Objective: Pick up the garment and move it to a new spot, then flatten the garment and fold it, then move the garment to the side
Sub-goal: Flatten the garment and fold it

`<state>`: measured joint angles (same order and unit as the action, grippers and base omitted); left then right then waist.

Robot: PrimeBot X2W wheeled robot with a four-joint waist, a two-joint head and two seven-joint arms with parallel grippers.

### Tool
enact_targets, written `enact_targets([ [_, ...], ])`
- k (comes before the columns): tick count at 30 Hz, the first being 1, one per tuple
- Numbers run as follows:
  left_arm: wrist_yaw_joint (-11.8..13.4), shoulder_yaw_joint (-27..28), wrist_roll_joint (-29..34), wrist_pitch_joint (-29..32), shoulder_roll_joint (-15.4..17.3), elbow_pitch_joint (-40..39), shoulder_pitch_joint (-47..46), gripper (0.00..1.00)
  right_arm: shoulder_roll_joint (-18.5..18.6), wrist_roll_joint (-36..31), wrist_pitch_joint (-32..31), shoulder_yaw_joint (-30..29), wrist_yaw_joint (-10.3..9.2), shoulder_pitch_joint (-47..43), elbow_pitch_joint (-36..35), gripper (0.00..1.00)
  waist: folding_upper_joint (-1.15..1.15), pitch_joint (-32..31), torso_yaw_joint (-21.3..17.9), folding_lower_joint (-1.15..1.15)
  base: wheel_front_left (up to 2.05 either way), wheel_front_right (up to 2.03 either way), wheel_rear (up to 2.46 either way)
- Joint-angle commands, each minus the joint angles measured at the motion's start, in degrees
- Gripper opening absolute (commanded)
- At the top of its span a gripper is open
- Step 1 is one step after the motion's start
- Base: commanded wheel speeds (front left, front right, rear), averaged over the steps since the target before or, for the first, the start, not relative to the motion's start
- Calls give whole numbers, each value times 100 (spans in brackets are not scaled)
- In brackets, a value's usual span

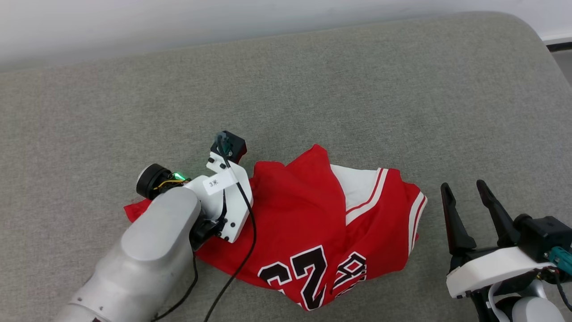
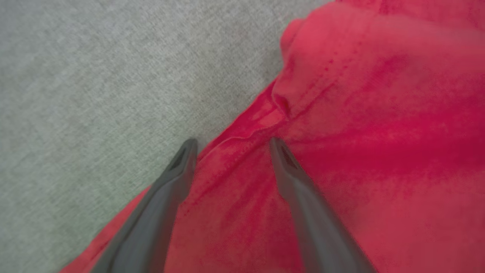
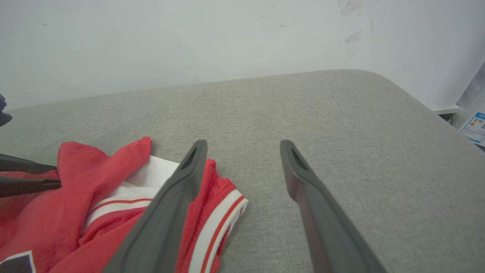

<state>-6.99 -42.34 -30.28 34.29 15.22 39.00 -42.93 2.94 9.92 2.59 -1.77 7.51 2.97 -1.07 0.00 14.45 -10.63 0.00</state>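
The first step looks to be in hand: picking the garment (image 1: 304, 223) up, with nothing lifted yet. The left claw (image 2: 232, 141) is spread wide and hangs just over the shirt's left edge. One fingertip is over the bare grey padded surface (image 1: 357, 80) and the other over red cloth, so a stitched hem fold lies between them. The right claw (image 1: 463, 184) is also spread and holds nothing. It sits just beside the garment's right edge, its nearer finger overlapping the striped trim in the right wrist view.

By my judgement the next move is for the left claw to go down onto that hem and close on it. It needs to catch a real bite of fabric and not scrape the upholstery (a thin hem can slip out easily).

The garment is a rumpled heap near the front middle of the padded surface, between the two claws. It is mostly red, with a white sleeve panel, red-and-white striped trim, and a black, white-outlined 23 lying twisted at the near edge.
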Motion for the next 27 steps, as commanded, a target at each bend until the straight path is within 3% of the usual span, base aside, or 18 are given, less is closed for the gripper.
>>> enact_targets([
  [1, -82, -457, -260, 418, -74, 189, 507, 79, -7, 26, 58, 4, -4, 102, 54, 100, 0, 33, -34, 0, 0, 0, 0],
  [3, -83, -686, -471, 460, 75, 121, 521, 0, -7, 49, 90, 4, -4, 123, 121, 100, 0, 34, -42, 0, 0, 0, 0],
  [8, -56, -845, -632, -141, 380, -27, 231, 0, -6, 85, 143, -34, -4, 169, 254, 100, 0, 0, 42, 0, 0, 0, 0],
  [14, 9, -466, -589, -1592, 411, -145, -48, 0, -8, 45, 125, -142, -4, 49, 349, 100, 0, -241, 277, 0, 0, 0, 0],
  [22, 541, 122, -709, -2943, 572, -303, 238, 0, -6, -45, -41, -255, -4, -151, 221, 100, 0, -709, 576, 0, 0, 0, 0],
  [27, 986, 549, -908, -3472, 928, -674, 803, 0, -7, -62, -158, -368, -4, -321, 95, 100, 0, -915, 710, 0, 0, 0, 0],
])
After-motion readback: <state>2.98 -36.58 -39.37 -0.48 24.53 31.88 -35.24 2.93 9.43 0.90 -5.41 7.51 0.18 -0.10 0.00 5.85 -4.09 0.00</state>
